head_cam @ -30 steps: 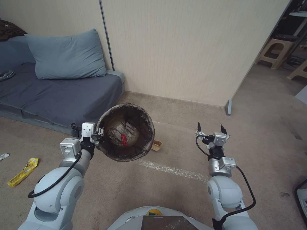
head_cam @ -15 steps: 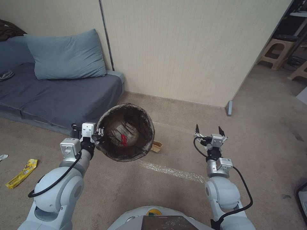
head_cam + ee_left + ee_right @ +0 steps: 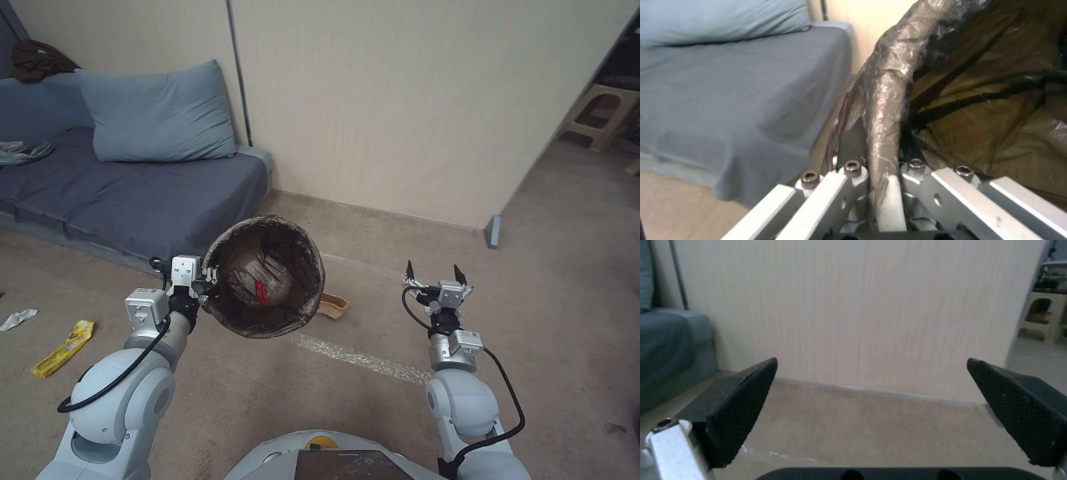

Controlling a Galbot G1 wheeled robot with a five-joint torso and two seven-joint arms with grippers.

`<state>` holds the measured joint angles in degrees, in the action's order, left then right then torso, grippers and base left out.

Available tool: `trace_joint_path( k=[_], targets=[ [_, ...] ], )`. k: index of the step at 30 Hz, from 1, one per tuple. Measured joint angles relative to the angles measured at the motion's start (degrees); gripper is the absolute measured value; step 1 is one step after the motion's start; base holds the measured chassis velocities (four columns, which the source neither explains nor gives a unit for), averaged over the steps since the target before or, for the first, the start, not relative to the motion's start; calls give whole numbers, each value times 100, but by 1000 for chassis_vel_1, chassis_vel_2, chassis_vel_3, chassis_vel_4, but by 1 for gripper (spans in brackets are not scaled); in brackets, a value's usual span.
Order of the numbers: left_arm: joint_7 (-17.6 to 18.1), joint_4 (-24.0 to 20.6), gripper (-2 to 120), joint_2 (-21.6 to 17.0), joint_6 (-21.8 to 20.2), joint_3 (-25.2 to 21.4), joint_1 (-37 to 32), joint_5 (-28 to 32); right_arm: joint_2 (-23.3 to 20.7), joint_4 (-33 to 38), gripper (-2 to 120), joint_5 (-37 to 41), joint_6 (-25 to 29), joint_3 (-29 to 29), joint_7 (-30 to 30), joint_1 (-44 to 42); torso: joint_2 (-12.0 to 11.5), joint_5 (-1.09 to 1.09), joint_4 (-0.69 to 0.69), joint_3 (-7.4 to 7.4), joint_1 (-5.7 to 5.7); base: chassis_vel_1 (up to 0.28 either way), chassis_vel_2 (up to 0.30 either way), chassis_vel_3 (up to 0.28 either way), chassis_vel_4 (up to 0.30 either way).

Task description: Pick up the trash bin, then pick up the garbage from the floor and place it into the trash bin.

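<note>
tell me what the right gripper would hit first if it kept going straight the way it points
Probably the cream wall panel: the open right gripper aims at it over bare carpet, nothing between, though depth is unclear.

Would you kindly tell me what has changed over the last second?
The whole head view slid rightward, so the robot turned left; the things themselves did not move. The left gripper stays clamped on the trash bin rim, and the right gripper stays open and empty.
</note>
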<state>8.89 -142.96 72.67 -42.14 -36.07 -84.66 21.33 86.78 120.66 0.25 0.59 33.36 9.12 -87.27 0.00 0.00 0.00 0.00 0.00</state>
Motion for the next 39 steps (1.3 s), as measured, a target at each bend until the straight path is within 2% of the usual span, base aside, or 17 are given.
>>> trace_joint_path(
  k=[19,36,39],
  targets=[
    [14,12,0,14,0,-9,10,30,11,-114,100,-30,47,0,36,44,0,0,1,0,0,59,56,48,49],
    [70,37,0,22,0,-19,-7,11,27,-131,100,-91,53,-2,91,28,0,0,-1,0,0,0,0,0,0],
    [64,36,0,27,0,-26,-9,12,-72,-68,100,-274,-94,-31,159,11,0,0,-1,0,0,0,0,0,0]
  ],
)
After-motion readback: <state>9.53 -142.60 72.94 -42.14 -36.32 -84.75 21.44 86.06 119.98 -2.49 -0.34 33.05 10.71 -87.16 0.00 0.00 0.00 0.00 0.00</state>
